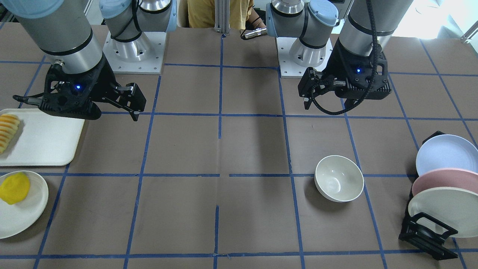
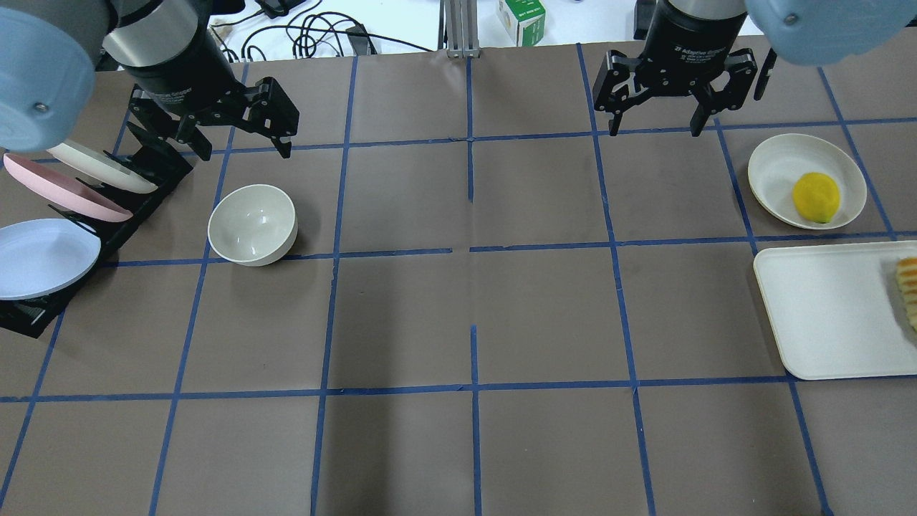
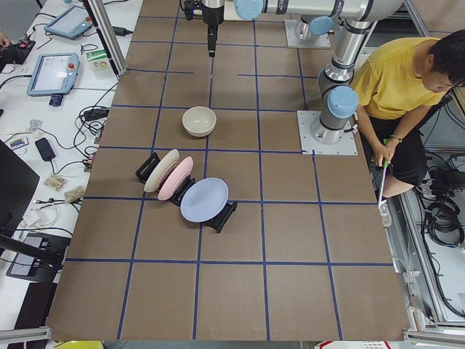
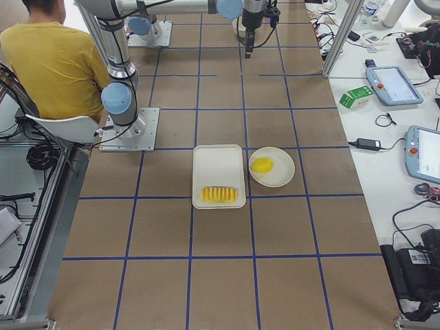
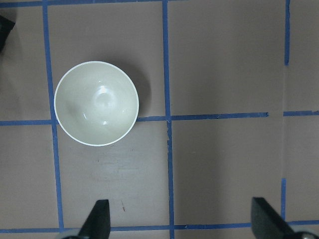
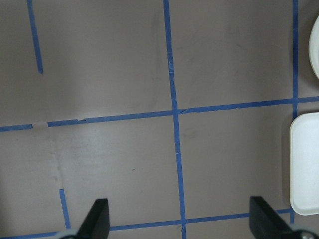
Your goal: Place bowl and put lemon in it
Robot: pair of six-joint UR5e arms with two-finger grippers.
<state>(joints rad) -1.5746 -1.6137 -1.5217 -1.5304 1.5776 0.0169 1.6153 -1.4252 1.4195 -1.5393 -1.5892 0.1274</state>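
Observation:
The off-white bowl (image 2: 252, 224) stands upright and empty on the table's left half; it also shows in the front view (image 1: 339, 178) and the left wrist view (image 5: 96, 103). My left gripper (image 2: 243, 152) hangs open and empty above the table, just behind the bowl, its fingers (image 5: 97, 219) wide apart. The yellow lemon (image 2: 816, 197) lies on a flat cream plate (image 2: 774, 165) at the far right, also in the front view (image 1: 15, 188). My right gripper (image 2: 655, 130) hangs open and empty, to the left of that plate.
A white tray (image 2: 824, 308) with a ridged bread roll lies beside the lemon's plate. A black rack (image 2: 154, 168) holds blue, pink and cream plates upright left of the bowl. A person in yellow (image 3: 396, 80) sits behind the robot.

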